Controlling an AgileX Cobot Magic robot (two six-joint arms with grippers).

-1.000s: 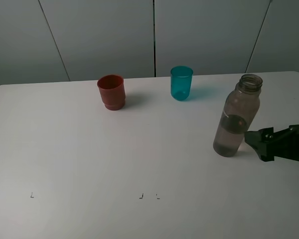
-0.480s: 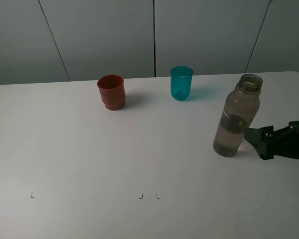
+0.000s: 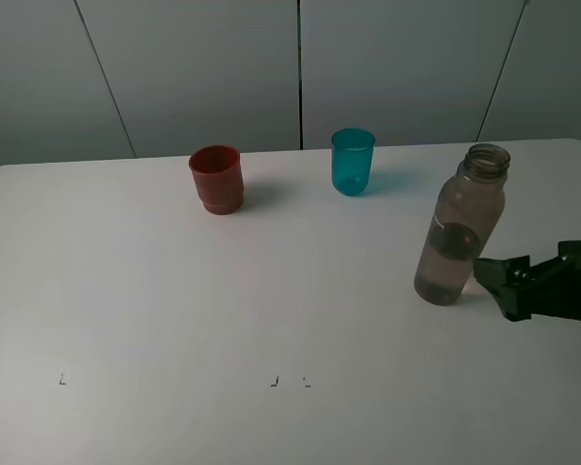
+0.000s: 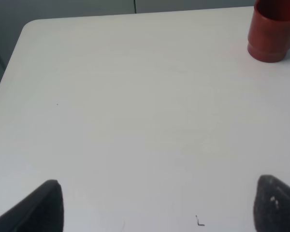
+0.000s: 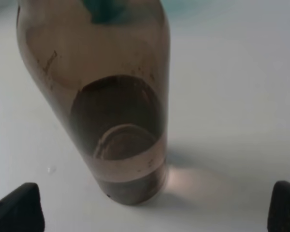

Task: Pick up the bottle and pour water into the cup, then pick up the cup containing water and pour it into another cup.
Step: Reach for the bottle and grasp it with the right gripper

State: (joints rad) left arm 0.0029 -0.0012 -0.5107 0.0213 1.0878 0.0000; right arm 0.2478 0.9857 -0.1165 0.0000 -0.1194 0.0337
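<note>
White table (image 3: 126,291) holds everything. Farthest left, the left gripper (image 4: 159,208) hangs over bare tabletop, its jaws spread wide with nothing between them. The red-brown cup (image 3: 216,178) stands upright toward the back, left of centre. The teal cup (image 3: 352,161) stands upright to its right, well apart from it. Further right and nearer the front, the bottle (image 3: 460,228) stands upright and uncapped, with liquid in its lower part. The right gripper (image 3: 499,281) sits just beside the bottle's middle, jaws spread wide and holding nothing. Whether a fingertip touches the bottle I cannot tell.
</note>
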